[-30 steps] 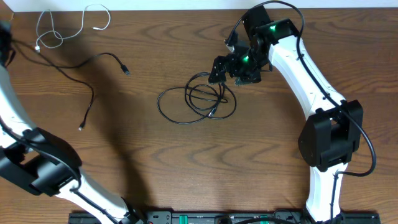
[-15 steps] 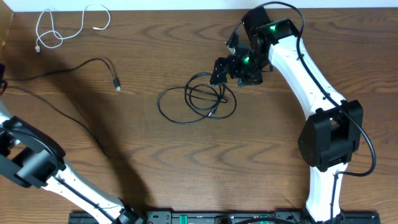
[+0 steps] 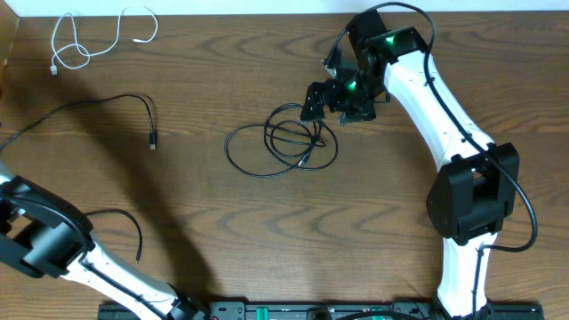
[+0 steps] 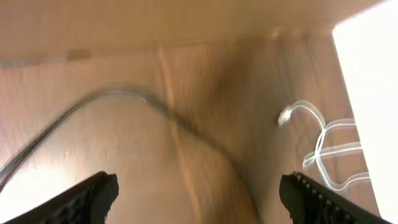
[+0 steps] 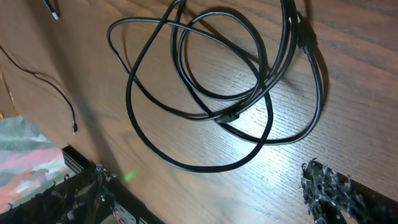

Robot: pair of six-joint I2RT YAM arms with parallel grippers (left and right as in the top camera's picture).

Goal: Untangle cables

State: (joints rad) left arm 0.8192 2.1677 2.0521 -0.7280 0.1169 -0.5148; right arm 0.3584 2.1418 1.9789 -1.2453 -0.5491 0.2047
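RISK IN THE CROSSINGS: The right end effector (image 5: 208, 198) hangs with its jaws spread wide and empty at the far-right side of a coiled black cable (image 5: 227, 116). The coil's loops cross one another several times in the middle of the worktop (image 3: 267, 231). Those crossings are the hazard. A pinch that catches two strands at once would likely drag the whole coil along or draw it into a tighter knot, rather than free a single loop.

At the far left, the left end effector (image 4: 205, 200) is also parted, with nothing between its fingers. It hovers over a long black cable (image 3: 149, 120) that trails toward the left edge of the worktop. The wrist view there is blurred, so its height above that cable cannot be told. A low sweep could snag the strand and pull it toward the white cable (image 4: 339, 147) looped in the far-left corner, making a fresh tangle. It could also tip the slack over the edge.
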